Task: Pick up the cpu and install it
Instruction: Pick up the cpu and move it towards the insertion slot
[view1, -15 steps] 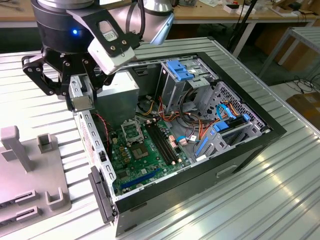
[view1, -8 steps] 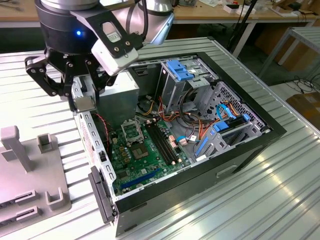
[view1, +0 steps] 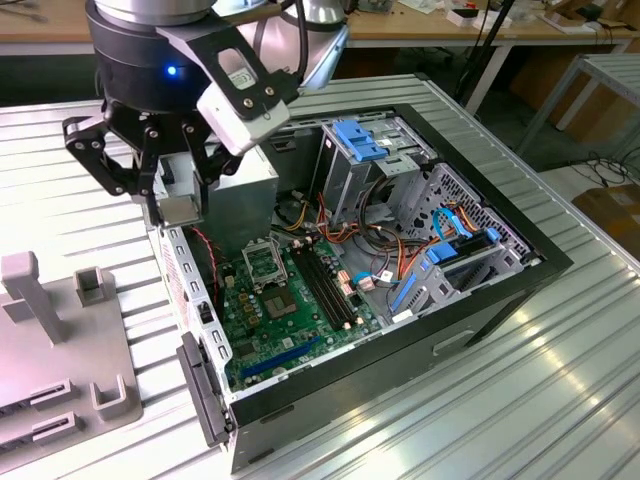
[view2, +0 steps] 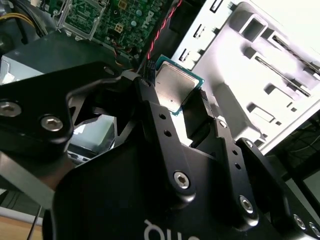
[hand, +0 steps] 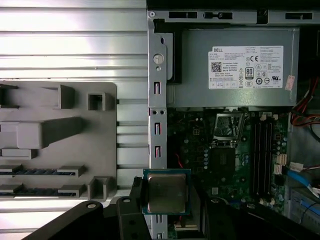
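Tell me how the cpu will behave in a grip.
The cpu looks thin and flat with a metal top, so it is probably stiff and light. That smooth top suggests slipperiness. Pinched by its edges in the tool, it could tilt if bumped.

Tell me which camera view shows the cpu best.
The first wrist view: the cpu faces the camera, its square top nearly all visible, gripped in the tool. The second wrist view shows it tilted and partly hidden behind the tool. The exterior view shows it as a small grey square under the tool.
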